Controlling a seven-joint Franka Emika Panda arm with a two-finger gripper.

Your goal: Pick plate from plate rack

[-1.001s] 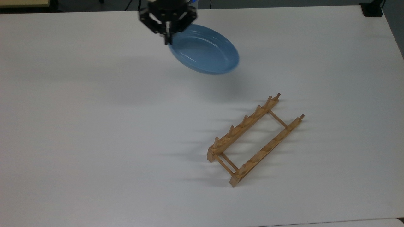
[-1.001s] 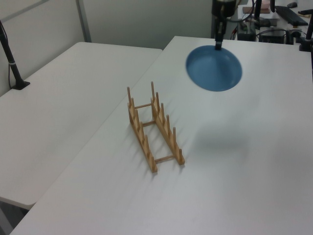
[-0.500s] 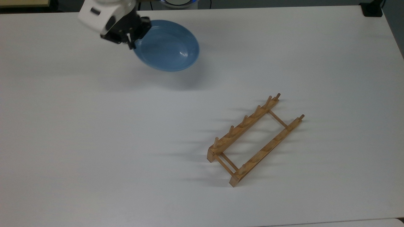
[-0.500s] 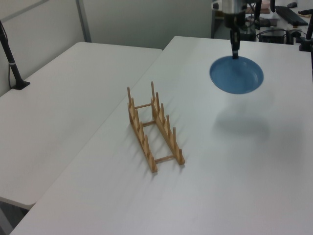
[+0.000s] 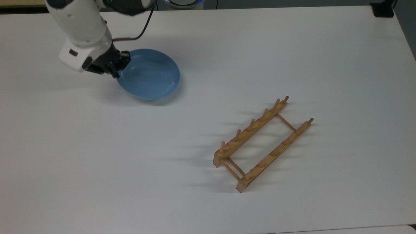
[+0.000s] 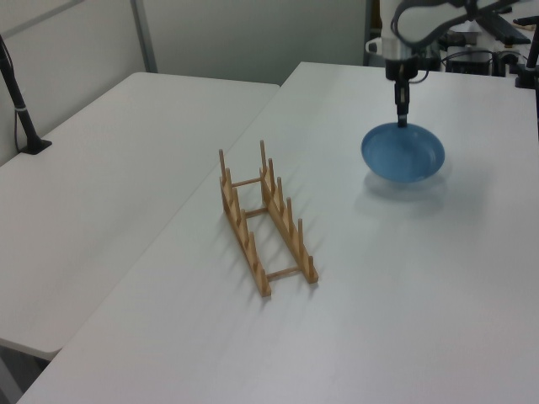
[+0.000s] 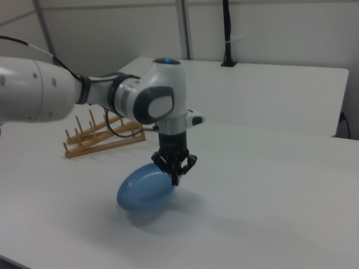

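Observation:
The light-blue plate (image 5: 149, 78) (image 6: 402, 155) (image 7: 143, 187) hangs tilted just over the white table (image 5: 97, 156), far from the rack. My gripper (image 5: 117, 72) (image 6: 402, 120) (image 7: 175, 178) is shut on the plate's rim, at the top view's left edge of the plate. In the right view the far edge of the plate dips close to the table surface. The wooden plate rack (image 5: 261, 143) (image 6: 264, 218) (image 7: 101, 135) stands bare, with nothing between its pegs, at the top view's lower right.
A second white table (image 6: 101, 168) adjoins in the left view's left, with a black post (image 6: 17, 97) on it. A black block (image 5: 383, 9) sits at the top view's upper right corner. Equipment (image 6: 472, 42) crowds the left view's upper right.
The arm has carried the plate toward the top view's left and down, from high near the far edge to just above the table. The rack has stayed still.

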